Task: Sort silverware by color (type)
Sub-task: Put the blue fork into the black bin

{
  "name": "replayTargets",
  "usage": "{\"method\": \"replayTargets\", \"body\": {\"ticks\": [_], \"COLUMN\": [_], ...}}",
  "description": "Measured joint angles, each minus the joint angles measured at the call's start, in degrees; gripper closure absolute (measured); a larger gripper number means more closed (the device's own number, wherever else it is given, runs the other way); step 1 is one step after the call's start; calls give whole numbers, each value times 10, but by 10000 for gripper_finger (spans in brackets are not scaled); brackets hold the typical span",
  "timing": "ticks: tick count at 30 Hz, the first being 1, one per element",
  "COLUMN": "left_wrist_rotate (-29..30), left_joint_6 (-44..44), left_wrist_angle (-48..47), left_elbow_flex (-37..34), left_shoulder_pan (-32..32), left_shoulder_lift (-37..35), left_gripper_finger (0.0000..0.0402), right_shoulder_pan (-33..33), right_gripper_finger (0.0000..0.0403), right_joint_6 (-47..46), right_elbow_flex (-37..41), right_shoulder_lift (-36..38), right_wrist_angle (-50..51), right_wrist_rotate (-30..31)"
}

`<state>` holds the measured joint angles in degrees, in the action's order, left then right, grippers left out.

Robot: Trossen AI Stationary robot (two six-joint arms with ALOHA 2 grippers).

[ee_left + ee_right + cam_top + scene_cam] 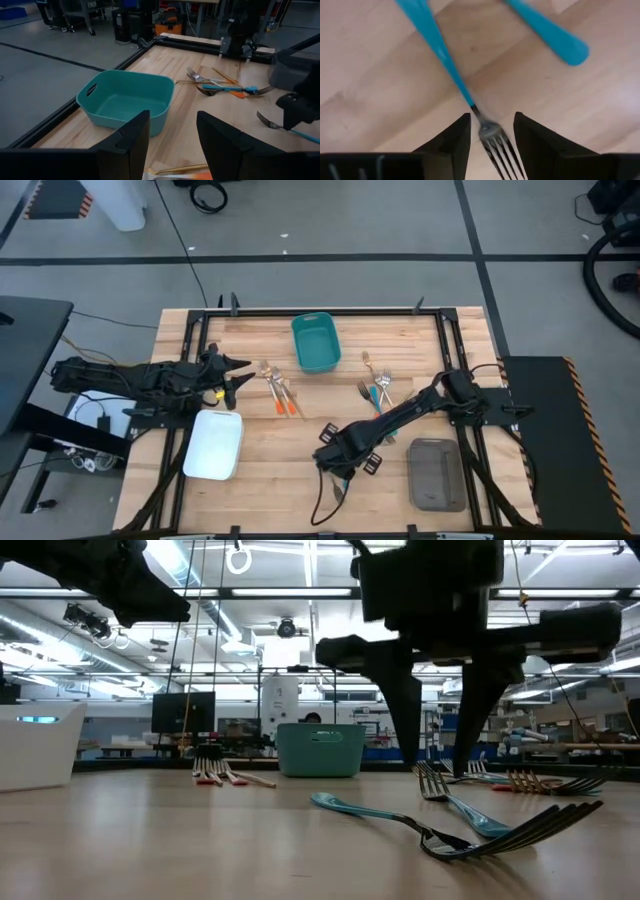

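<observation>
high view: right gripper [338,465] low at the table's front, left gripper [235,376] waits near the orange-handled forks [283,394]. right wrist view: fingers wide, straddling a thin blue-handled fork [451,70] lying flat on the wooden table [365,65]. step looks like pre-grasp; next needs closing on the neck.

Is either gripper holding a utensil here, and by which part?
No. The right gripper stands open around a blue-handled fork at its neck; the left gripper is empty.

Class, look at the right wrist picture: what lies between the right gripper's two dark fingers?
The tined head of a blue-handled fork lies between the open right gripper's fingers, on bare wooden table, seen in the right wrist view.
</observation>
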<state>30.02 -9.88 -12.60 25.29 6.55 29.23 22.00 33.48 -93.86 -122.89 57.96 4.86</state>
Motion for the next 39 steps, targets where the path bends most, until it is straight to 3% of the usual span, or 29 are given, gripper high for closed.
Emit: {"method": "replayTargets", "body": {"ticks": [20, 30, 39], "left_wrist_rotate": [0, 0, 0], "left_joint_6": [1, 1, 1], "left_wrist_angle": [-2, -3, -8], "left_elbow_flex": [0, 0, 0], "left_shoulder_pan": [0, 0, 0], "left_shoulder_lift": [0, 0, 0], "left_gripper_finger": [230, 230, 230], "right_shoulder_pan": [20, 20, 20], "right_gripper_finger": [316, 390, 391], "right_joint_6": [118, 137, 107], "right_elbow_flex": [-8, -7, -8], "right_shoulder_lift": [-42, -42, -43], "right_wrist_angle": [20, 22, 23], "right_wrist_rotate": [28, 13, 18]}}
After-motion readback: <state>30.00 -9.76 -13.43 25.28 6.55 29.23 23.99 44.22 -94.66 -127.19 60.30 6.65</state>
